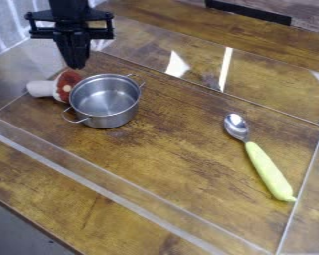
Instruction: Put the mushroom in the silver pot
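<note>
Brown wood table (189,149) sits under everything, reaching out in front of the pincer (73,62). The pincer is squeezed shut — it has nothing in it. Lower than the pincer is the shiny silver pot (107,97). To one side, well apart from the pincer, lies a spoon (259,159). Smallest is the mushroom (59,87), just below the pincer and beside the pot, lying on its side. It looks light and soft — the round red cap might slip, so the pale stem seems best to grab.
</note>
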Controlling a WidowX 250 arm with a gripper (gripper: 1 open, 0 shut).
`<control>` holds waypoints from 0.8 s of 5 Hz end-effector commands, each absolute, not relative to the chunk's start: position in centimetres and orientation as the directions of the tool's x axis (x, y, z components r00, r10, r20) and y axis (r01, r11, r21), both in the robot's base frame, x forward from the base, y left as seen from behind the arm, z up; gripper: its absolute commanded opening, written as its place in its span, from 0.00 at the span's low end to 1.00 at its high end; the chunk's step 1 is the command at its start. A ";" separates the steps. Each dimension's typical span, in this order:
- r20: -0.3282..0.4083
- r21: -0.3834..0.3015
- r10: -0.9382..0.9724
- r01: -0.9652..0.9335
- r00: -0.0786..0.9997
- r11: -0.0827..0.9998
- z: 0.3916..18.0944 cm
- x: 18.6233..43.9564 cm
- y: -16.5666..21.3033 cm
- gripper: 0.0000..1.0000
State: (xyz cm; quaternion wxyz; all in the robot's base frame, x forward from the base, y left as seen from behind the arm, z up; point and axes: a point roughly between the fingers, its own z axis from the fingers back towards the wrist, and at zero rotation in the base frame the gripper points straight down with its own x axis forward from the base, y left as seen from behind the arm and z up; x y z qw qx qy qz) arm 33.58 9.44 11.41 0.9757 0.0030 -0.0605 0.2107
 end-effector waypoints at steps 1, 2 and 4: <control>0.197 -0.036 0.423 -0.425 0.884 0.905 14.7 34.8 9.0 0.00; 0.191 -0.042 0.433 -0.433 0.881 0.900 15.2 35.7 8.5 0.00; 0.169 -0.054 0.317 -0.312 0.933 0.948 15.3 36.1 5.8 0.00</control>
